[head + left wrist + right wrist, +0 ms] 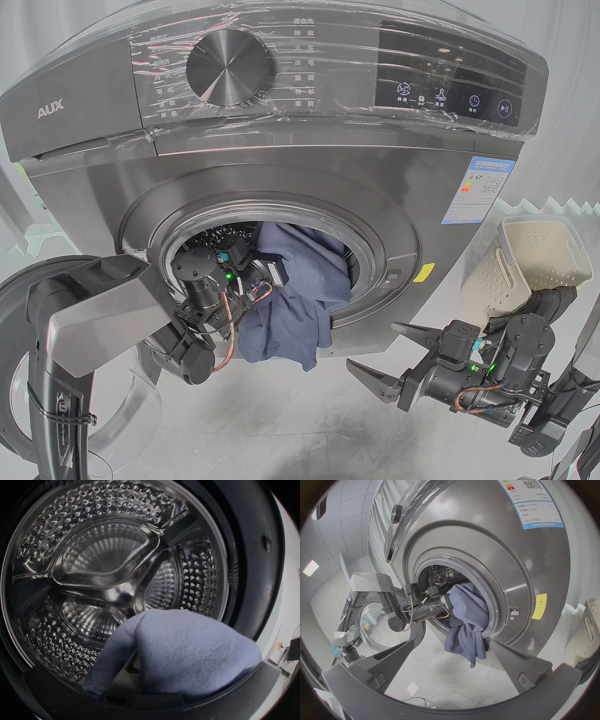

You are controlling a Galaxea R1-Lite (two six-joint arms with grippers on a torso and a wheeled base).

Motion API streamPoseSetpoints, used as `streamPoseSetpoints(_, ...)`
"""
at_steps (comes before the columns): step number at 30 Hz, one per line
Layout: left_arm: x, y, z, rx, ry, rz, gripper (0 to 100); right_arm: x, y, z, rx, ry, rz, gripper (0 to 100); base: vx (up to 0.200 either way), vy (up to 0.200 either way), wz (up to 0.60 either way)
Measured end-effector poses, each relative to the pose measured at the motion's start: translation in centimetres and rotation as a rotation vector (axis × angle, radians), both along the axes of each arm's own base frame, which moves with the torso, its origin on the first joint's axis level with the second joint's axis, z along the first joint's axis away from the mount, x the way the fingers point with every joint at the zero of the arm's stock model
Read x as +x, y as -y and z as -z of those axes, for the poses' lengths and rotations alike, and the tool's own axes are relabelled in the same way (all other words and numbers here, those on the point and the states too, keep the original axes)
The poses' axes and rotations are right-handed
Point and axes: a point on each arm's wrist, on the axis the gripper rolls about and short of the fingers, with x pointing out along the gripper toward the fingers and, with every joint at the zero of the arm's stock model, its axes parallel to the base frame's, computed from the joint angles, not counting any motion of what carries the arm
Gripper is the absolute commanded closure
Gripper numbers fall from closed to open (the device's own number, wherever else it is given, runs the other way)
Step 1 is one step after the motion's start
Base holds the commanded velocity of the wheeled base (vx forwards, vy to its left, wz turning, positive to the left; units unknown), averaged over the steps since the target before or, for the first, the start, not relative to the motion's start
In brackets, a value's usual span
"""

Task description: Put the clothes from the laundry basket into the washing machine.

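Your left gripper sits in the washer mouth, closed on a blue garment. The garment looks soft, light and limp and hangs half out over the rim; pinch a bunched fold. Your right gripper hovers, fingers apart, near the basket.

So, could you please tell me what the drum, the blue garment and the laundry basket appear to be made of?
Drum: polished metal, probably stainless steel; mirror glints, embossed dimples.
Blue garment: soft knit, likely cotton; fine ribbed weave, limp folds.
Laundry basket: matte cream plastic, judging by moulded perforations.
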Motion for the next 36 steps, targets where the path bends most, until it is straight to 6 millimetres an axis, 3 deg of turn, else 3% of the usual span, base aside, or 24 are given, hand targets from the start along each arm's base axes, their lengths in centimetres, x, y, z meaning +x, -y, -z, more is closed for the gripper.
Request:
streamPoseSetpoints(12,3.1,0.9,1.2,0.006,-0.037,-0.065,100,0.0,-0.1,0.2,-0.004,-0.008,-0.004,0,0.0,0.0,0.0)
streamPoseSetpoints(28,7.6,-0.3,-1.5,-0.044,0.009,-0.213,100,0.1,-0.2,0.6,-0.013,-0.018,-0.005,0,0.0,0.0,0.0)
streamPoseSetpoints(29,7.6,-0.3,-1.5,-0.045,0.011,-0.214,0,0.1,-0.2,0.6,-0.014,-0.019,-0.005,0,0.0,0.0,0.0)
streamPoseSetpoints(36,7.7,-0.4,-1.5,-0.05,0.01,-0.22,0,0.1,-0.2,0.7,-0.016,-0.021,-0.005,0,0.0,0.0,0.0)
